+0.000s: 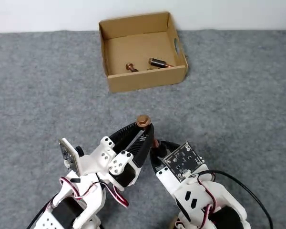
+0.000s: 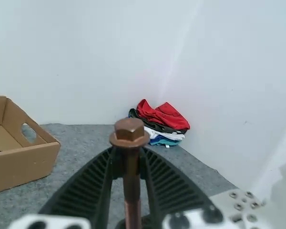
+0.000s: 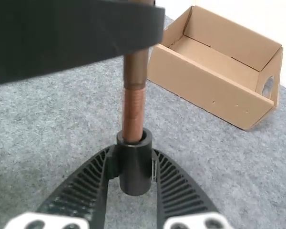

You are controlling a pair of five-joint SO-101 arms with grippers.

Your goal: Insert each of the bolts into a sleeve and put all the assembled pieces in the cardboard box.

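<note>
Left end effector (image 2: 128, 160) pinches the bolt (image 2: 129, 132) under its head. Right end effector (image 3: 132, 172) clamps the sleeve (image 3: 133, 145), above the carpet. Probably stiff, slick metal: hold mid-body, firmly.

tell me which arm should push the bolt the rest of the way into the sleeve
Left, most likely. The left end effector grips the bolt under its head, in line with the sleeve, and the threaded tip is already in its mouth. The right end effector only holds the sleeve.
</note>
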